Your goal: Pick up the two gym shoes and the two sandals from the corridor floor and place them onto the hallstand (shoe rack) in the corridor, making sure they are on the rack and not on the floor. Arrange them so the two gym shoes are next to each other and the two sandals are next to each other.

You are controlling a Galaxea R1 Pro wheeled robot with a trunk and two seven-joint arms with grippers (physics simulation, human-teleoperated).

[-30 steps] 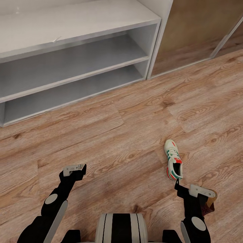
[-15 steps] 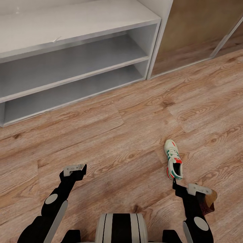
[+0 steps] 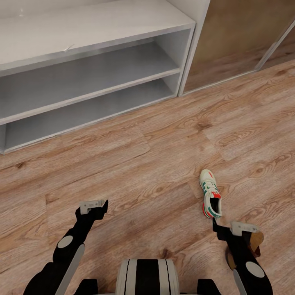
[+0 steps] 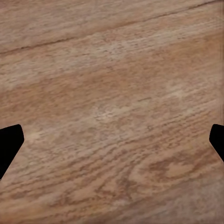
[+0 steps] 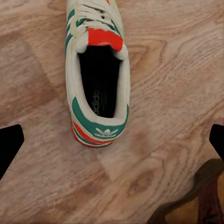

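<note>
Floor: wood planks (image 3: 164, 164), white hallstand (image 3: 82, 82) far left, two open shelves.
Gym shoes: one (image 3: 210, 193), near right.
Sandals: one (image 3: 255, 241), under right gripper (image 3: 229, 228).
Grippers: left gripper (image 3: 93, 205) and right wide open, holding nothing.

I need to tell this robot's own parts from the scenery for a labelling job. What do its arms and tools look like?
Both arms are black with rounded segments, each bearing a pale grey disc at a joint and a grey-white panel along the forearm. The left tool and right tool are black, topped with a small light grey block with faint markings. In the wrist views the fingertips appear as plain black wedges. No cables visible.
</note>
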